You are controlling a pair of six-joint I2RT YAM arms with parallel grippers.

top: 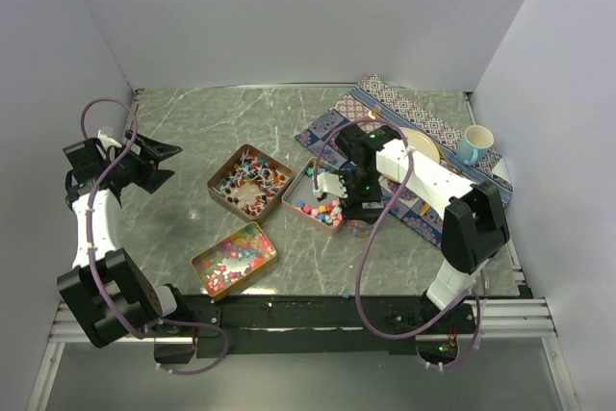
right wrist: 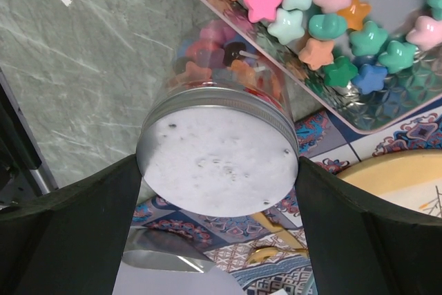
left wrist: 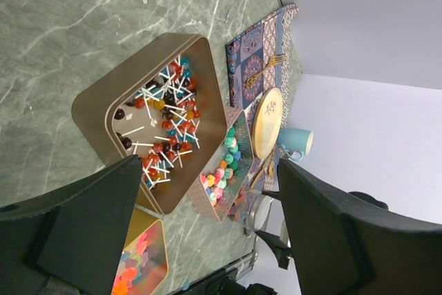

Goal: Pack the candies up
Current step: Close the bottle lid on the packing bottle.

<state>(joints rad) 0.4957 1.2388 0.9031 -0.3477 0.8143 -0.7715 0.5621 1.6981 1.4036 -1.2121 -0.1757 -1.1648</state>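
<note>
silver metal fills the space between the fingers (right wrist: pixel 76 233) of my right gripper (right wrist: pixel 219 177): the lid (right wrist: pixel 217 129) of a clear jar (right wrist: pixel 221 60), facing my wrist camera. one dark finger presses on each side of its rim, so these jaws are clenched on the jar by the lid. through the glass beyond the lid i see mixed candies (right wrist: pixel 207 56), pink, orange and dark. the jar sits just beside the near rim of a patterned tray (right wrist: pixel 359 126) heaped with star candies (right wrist: pixel 311 25) in pink, mint, orange and blue. i cannot tell whether the jar's base touches the marble table (top: pixel 192 122). a patterned mat (top: pixel 385 103) and a pale plate (right wrist: pixel 407 177) lie under and beside my fingers.

my left gripper (top: pixel 173 163) hangs at the table's left side, jaws released and wide apart, nothing between them. it is well apart from everything. past its gap stands a copper tin (left wrist: pixel 97 101) of lollipops (left wrist: pixel 166 112), with the star tray just to the right of it. nearer my bases, a second copper tin (top: pixel 272 255) holds small gummy candies (top: pixel 234 255).
</note>
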